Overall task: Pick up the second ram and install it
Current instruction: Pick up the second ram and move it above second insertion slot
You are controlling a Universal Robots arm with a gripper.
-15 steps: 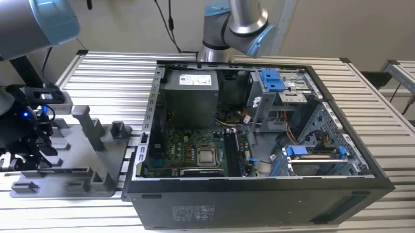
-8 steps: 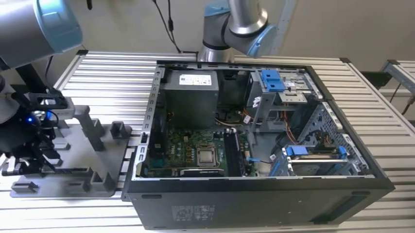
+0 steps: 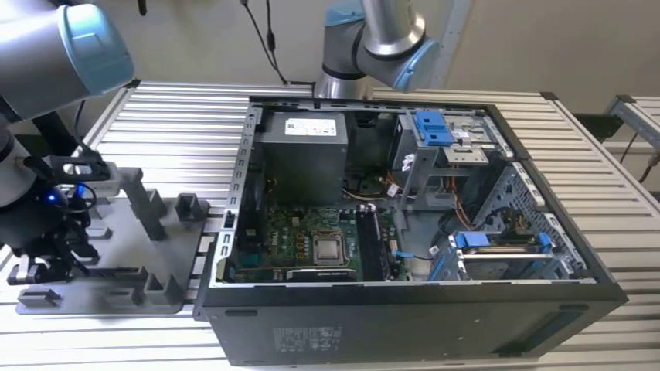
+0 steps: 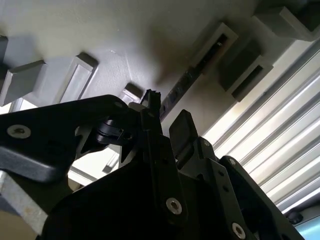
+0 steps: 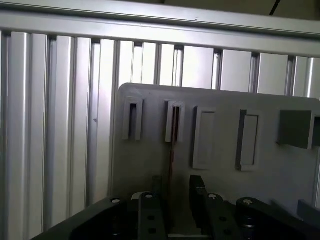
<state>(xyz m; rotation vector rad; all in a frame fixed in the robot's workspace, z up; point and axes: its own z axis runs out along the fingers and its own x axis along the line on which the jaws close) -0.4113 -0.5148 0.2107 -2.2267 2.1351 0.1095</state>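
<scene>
Your gripper (image 5: 176, 184) is sitting low over the grey tray (image 3: 184, 255) down on the exterior view's left. The tray is just beside the open computer case (image 3: 413, 332) that takes up the middle and right of that frame, and both are on the ribbed metal table (image 3: 175, 116). In both wrist views the jaws are apart with the ram stick (image 5: 172, 142) running between them. It's standing on edge in one of the tray's slots, with a sliver of gap on either side, so nothing's clamped on it.
</scene>
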